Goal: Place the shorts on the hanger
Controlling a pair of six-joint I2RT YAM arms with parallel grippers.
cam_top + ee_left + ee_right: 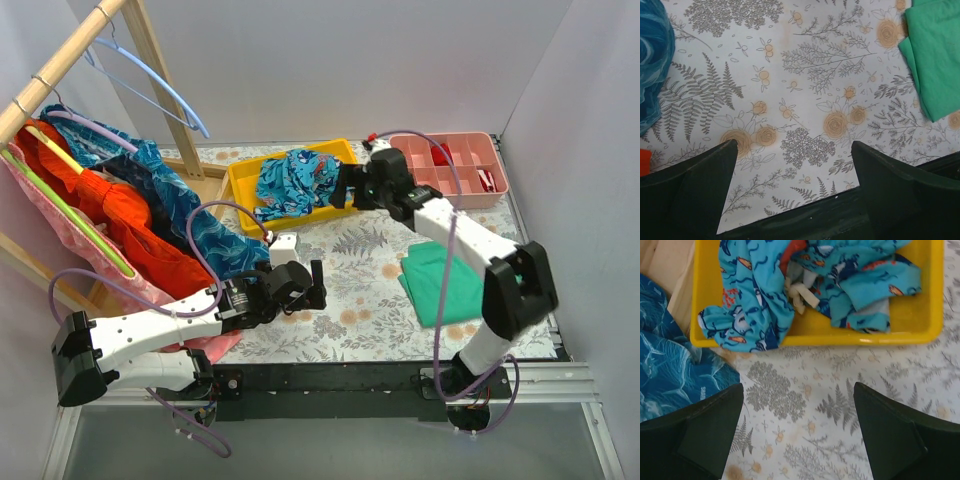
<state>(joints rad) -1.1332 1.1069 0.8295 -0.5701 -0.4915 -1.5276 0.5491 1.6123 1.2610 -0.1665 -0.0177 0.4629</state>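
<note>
Shorts (pixel 755 295) — crumpled printed fabric | yellow plastic tray (pixel 815 335) — rectangular

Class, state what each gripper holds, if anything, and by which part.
Nothing. Left gripper and right gripper are open, empty; the shorts lie in the yellow bin.

Overhead view from near edge, wrist views close above tabletop (pixel 790 60), right one sharing overhead's yellow tray (pixel 850 332)

Bright, even, diffuse light; soft faint shadows (right wrist view blurred, colours vivid only in the overhead view).
</note>
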